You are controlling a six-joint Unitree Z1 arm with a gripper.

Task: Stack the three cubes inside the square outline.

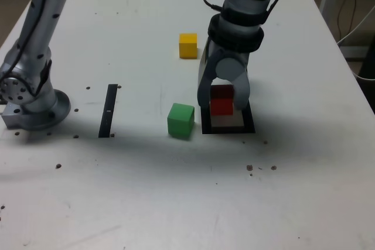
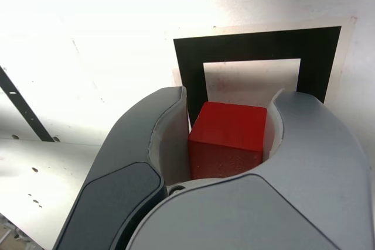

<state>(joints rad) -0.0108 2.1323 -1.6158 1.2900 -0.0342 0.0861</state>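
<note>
**Red cube poised over the square**

Gripper (image 1: 223, 105) clenched on red cube (image 2: 227, 139), hanging above square outline (image 1: 249, 129) just right of tabletop's centre. Could land skewed onto tape. 2 waiting: green cube (image 1: 180, 120), yellow cube (image 1: 188, 45).

hidden: square outline (image 1: 247, 128) far edge behind hand (image 1: 223, 105) | arm top cropped
</note>
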